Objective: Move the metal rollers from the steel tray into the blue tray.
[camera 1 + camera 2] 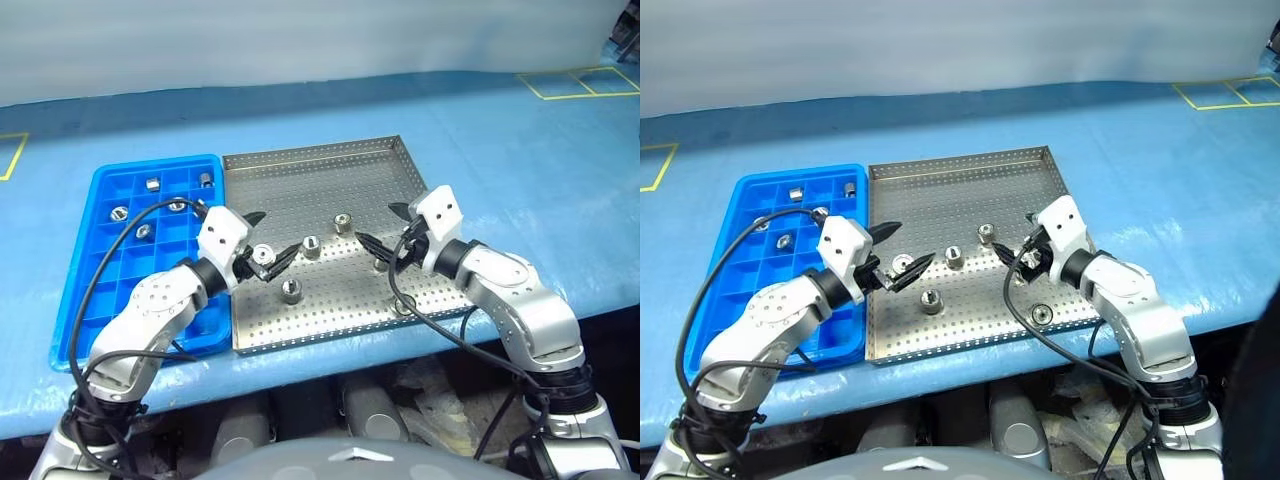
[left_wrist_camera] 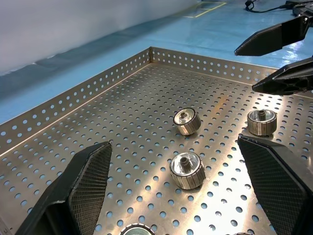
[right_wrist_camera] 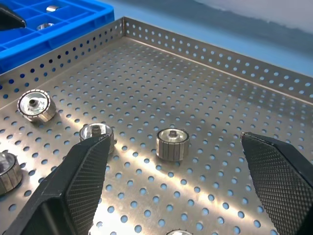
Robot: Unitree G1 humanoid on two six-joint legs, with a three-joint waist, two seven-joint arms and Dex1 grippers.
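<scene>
Left claw [image 1: 262, 243] and right claw [image 1: 382, 232] gape, angled inward.

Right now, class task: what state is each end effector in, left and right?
Left end effector: open, holding nothing, over the steel tray.
Right end effector: open, holding nothing, over the same tray.

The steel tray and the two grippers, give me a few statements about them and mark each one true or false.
1. Both the left gripper and the right gripper are open and hold nothing. True.
2. The steel tray has a solid bottom. False: it is perforated.
3. The blue tray already holds a few metal rollers. True.
4. The blue tray lies on the robot's right of the steel tray. False: on its left.
5. No rollers remain in the steel tray. False: several remain.
</scene>
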